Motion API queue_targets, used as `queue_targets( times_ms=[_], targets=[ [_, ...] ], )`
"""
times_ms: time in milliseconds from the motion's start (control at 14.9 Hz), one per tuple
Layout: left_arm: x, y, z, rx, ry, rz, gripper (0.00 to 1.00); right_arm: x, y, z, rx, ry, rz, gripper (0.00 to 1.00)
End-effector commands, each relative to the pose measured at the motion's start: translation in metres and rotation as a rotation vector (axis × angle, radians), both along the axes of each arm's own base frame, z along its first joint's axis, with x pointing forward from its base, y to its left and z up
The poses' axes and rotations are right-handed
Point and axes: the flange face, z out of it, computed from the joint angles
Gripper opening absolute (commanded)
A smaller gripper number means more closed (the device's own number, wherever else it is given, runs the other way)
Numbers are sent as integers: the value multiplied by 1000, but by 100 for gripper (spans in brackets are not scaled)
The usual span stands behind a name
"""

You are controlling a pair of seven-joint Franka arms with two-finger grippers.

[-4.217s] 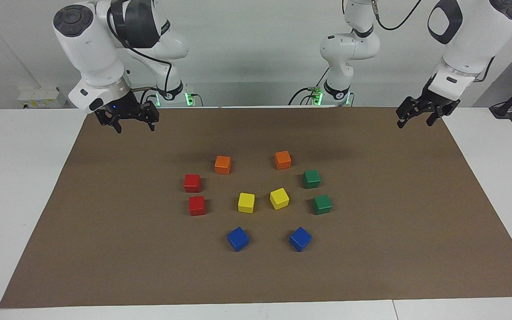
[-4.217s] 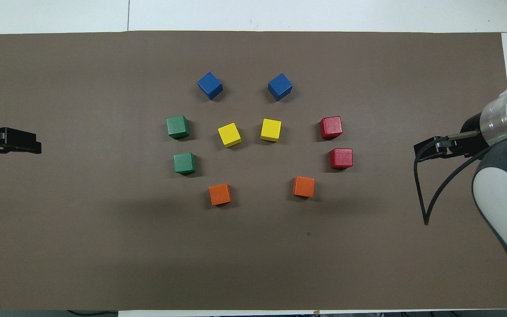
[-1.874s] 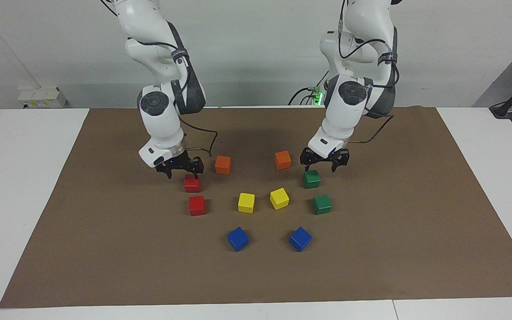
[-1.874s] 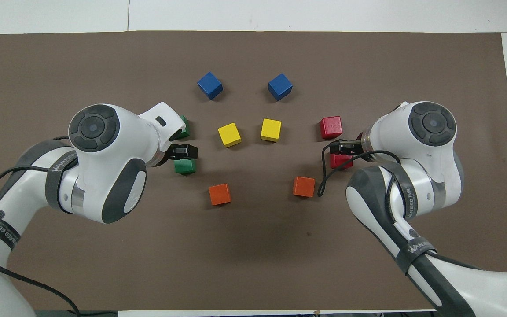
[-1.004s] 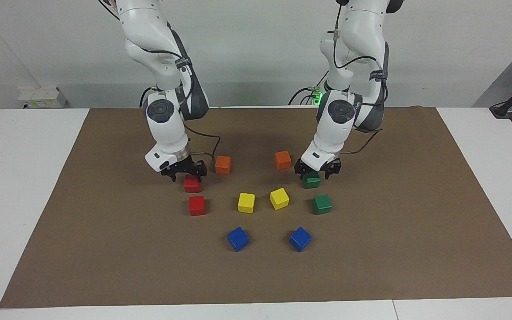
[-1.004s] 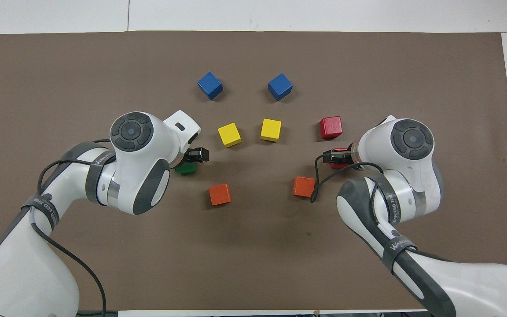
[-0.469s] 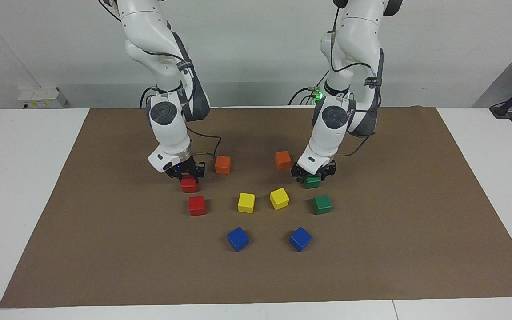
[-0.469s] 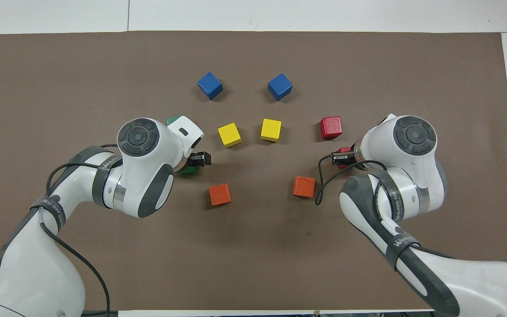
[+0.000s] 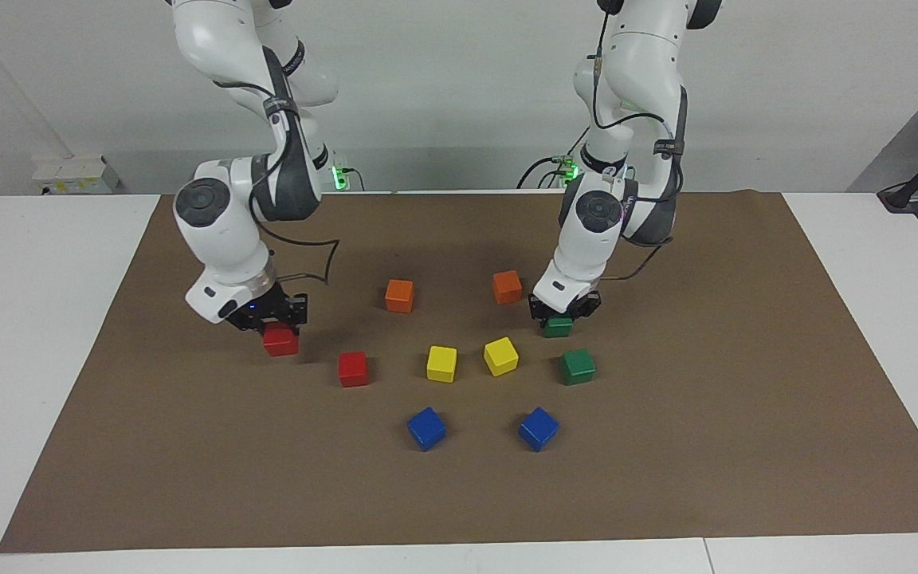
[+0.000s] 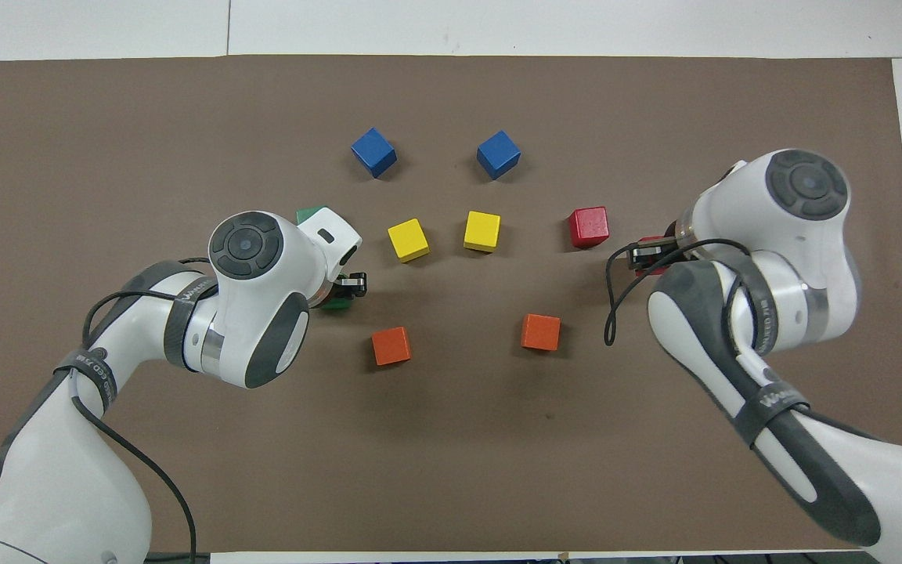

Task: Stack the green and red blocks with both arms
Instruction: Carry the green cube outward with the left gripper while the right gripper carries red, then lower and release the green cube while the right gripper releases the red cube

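- A white table carries a large brown paper mat that covers most of it.
- On the mat lie small glossy cubes: two orange, two yellow, two blue, one red cube, and one green cube.

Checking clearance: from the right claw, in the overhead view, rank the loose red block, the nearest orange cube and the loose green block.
1. Loose red block, beside the right claw.
2. Orange cube, toward the right arm's end.
3. Loose green block, toward the left arm's end, partly hidden.
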Motion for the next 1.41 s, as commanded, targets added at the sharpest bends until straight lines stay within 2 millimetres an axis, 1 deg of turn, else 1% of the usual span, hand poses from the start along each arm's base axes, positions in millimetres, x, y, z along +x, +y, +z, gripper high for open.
queue_targets(
  times_ms=[0,67,134,268,335,469,602,669,803,870,937,1071,1138,1205,1339],
  targets=[
    [-4,8,9,19,-8,5,0,4,-25,-13,-33,-17,49,0],
    [0,15,24,15,-16,14,0,3,-32,-18,-41,-23,45,0],
    [5,27,46,7,-29,34,0,2,-34,-21,-42,-20,43,0],
    [16,60,91,5,-33,90,0,-1,-34,-25,-41,-11,41,0],
    [20,82,113,3,-37,122,0,-2,-33,-28,-39,-7,40,0],
    [23,130,149,-8,-42,146,0,-7,-33,-32,-39,-3,33,0],
    [19,177,174,-27,-46,151,0,-12,-37,-38,-39,-11,25,0],
    [18,200,181,-28,-47,131,0,-12,-38,-38,-38,-13,21,0],
    [18,249,178,-24,-40,64,0,-15,-38,-41,-35,-4,16,0],
    [17,269,176,-23,-40,42,0,-16,-40,-42,-35,-3,13,0],
    [15,282,171,-22,-35,24,0,-16,-40,-43,-34,-2,12,0],
    [11,301,155,-22,-29,7,0,-17,-42,-43,-32,-2,5,0],
    [7,307,142,-20,-37,10,0,-18,-42,-44,-32,0,7,0],
    [4,312,127,-18,-43,19,0,-18,-45,-47,-32,3,2,0],
    [2,314,99,-14,-62,23,0,-17,-47,-48,-31,-10,0,0]
  ],
)
